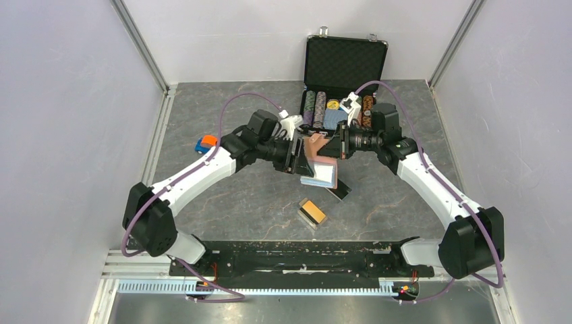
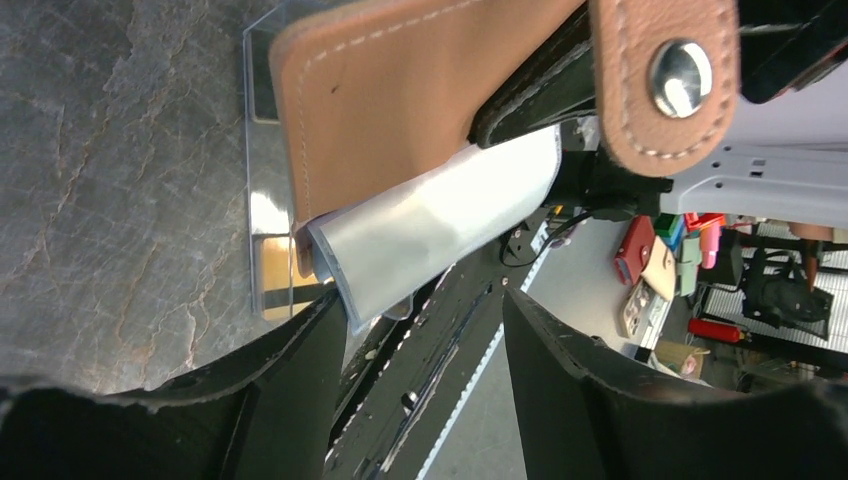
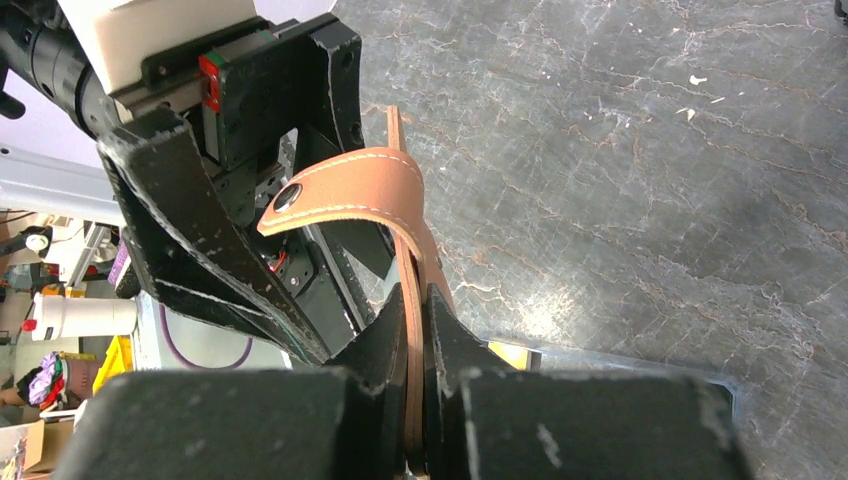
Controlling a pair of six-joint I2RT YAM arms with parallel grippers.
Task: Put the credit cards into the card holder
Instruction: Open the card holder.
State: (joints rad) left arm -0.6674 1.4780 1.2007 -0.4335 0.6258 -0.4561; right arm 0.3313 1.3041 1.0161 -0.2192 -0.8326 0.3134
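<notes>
Right gripper (image 3: pixel 418 335) clamped shut on the tan-brown leather card holder (image 1: pixel 319 155), held above the grey surface (image 1: pixel 256 202); left gripper (image 2: pixel 420 335) open and empty beside its clear sleeves (image 2: pixel 440 215). A gold-orange credit card (image 1: pixel 313 211) and a black credit card (image 1: pixel 339 190) lie below, so I'd guess picking one up comes next

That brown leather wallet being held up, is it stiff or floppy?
Probably semi-stiff: the card holder stands straight out of the right gripper pinching one edge. Its snap tab curls over, so likely bendy. The clear sleeves sag out, seemingly limp.
</notes>
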